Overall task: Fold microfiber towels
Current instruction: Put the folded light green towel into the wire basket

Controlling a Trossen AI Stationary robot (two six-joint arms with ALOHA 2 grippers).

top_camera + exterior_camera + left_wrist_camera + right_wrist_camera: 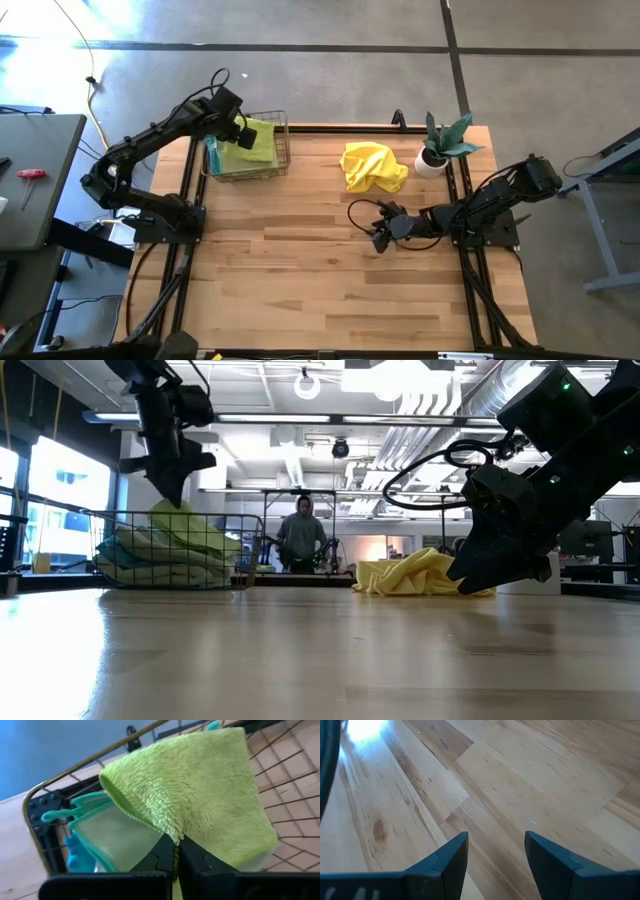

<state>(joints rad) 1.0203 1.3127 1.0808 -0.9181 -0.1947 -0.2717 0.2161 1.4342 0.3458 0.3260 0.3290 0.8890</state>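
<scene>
In the upper left of the high view, the left gripper (243, 133) pinches the lime green towel (257, 143) with its fingers above the wire basket (281, 150), while the right gripper (380, 229), fingers spread, hangs over the bare worktop (300, 270) below the yellow towel (372, 166).

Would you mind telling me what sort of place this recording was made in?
Probably an open workshop or lab hall: bare ceiling ducts, a polished concrete floor, and a wooden table on a dark frame.
</scene>
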